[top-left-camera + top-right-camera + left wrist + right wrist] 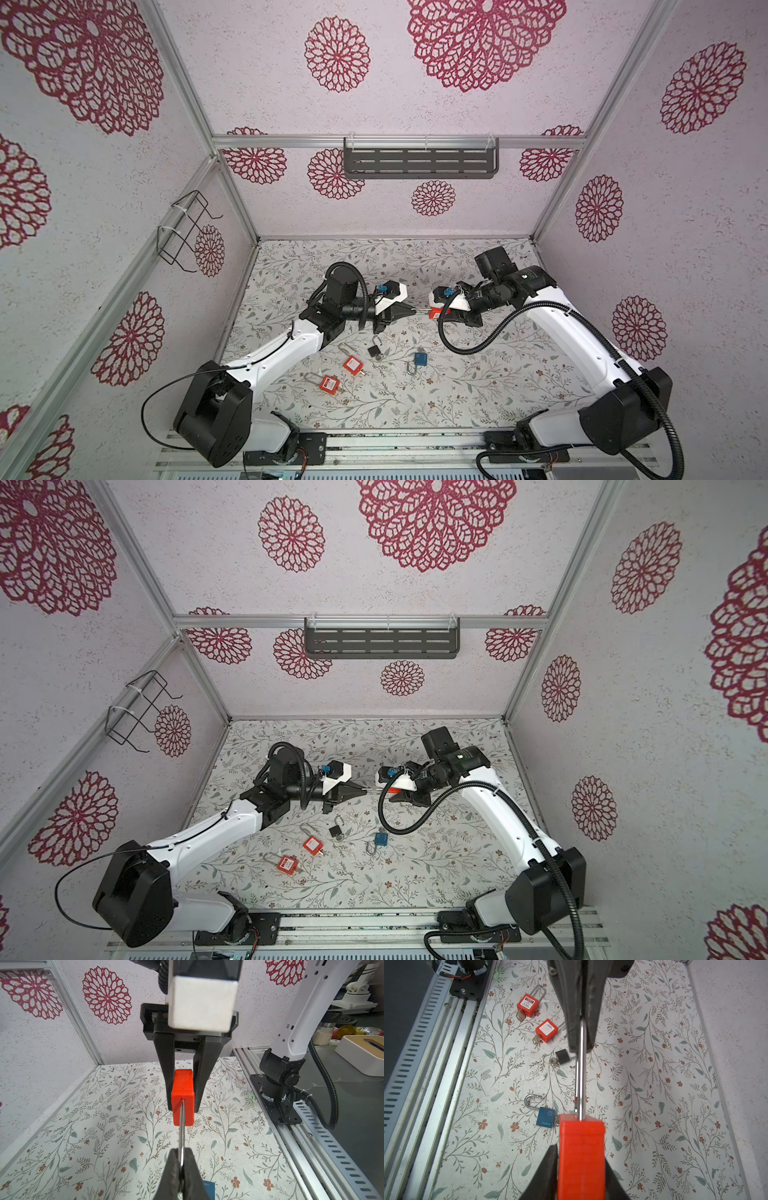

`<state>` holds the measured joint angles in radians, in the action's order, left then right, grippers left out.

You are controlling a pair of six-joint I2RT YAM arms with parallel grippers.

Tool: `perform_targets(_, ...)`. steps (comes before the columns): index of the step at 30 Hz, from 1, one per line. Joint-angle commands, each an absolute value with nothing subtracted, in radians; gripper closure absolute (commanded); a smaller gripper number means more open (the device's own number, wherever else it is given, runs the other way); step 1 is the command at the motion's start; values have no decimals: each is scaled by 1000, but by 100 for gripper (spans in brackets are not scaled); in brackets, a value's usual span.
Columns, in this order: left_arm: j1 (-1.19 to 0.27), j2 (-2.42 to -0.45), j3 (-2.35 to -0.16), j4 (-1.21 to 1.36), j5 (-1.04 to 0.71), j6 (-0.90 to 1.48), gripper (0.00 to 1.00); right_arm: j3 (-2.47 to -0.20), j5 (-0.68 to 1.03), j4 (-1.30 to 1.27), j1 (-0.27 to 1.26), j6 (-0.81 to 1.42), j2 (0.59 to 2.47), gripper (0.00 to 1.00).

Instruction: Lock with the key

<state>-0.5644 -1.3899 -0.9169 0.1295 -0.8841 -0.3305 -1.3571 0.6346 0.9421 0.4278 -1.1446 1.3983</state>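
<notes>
Red padlock (182, 1093): hanging aloft over surface (478, 386) middle. Left hand (181, 1153): clamping tight on shackle (581, 1076). Right hand (580, 1153): gripping padlock body. Four other padlocks (351, 365): lying on surface toward near edge.

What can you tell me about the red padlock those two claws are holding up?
The red padlock has a ribbed, plastic-looking block body and a long, thin, shiny metal loop. It is held sideways in the air above the flowered table, touching nothing below. The left gripper is shut on the loop's far end; the right gripper pinches the body's two sides. No key shows on it.
</notes>
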Motion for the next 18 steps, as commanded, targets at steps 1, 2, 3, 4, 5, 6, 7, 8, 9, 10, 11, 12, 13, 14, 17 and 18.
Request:
perform_targets(1,-576,-1360,-917,127,-911,-353,100,-1393,681,970,425,-1176,1394,74)
perform_targets(2,-578,-1358,-919,119,-910,-356,100,-1393,685,968,425,-1178,1395,75)
perform_targets(3,-578,-1358,-920,110,-906,-360,100,-1394,689,970,425,-1180,1396,75)
perform_targets(4,-581,-1359,-924,94,-903,-369,100,-1397,696,975,425,-1183,1399,75)
perform_targets(5,-582,-1359,-928,81,-901,-374,100,-1400,701,980,426,-1190,1400,76)
perform_targets(6,-584,-1358,-930,76,-899,-376,100,-1398,704,979,427,-1193,1401,77)
perform_targets(7,-587,-1359,-931,72,-897,-375,100,-1396,705,977,429,-1198,1399,79)
perform_targets(8,-590,-1362,-932,70,-899,-372,100,-1393,707,974,431,-1202,1397,80)
perform_targets(9,-593,-1363,-934,67,-898,-371,100,-1388,709,969,432,-1202,1395,81)
perform_targets(10,-597,-1365,-934,66,-896,-370,100,-1385,710,965,435,-1202,1393,81)
perform_targets(11,-601,-1367,-936,66,-892,-372,100,-1381,712,962,436,-1201,1391,81)
perform_targets(12,-604,-1367,-936,66,-890,-371,100,-1378,714,960,437,-1202,1391,81)
perform_targets(13,-607,-1370,-937,66,-888,-370,100,-1375,715,957,439,-1203,1390,81)
perform_targets(14,-611,-1372,-938,68,-888,-367,100,-1373,719,956,441,-1203,1388,81)
perform_targets(17,-619,-1379,-940,78,-881,-362,100,-1368,726,945,448,-1203,1388,82)
perform_targets(18,-621,-1380,-939,84,-880,-356,100,-1367,731,942,451,-1201,1388,82)
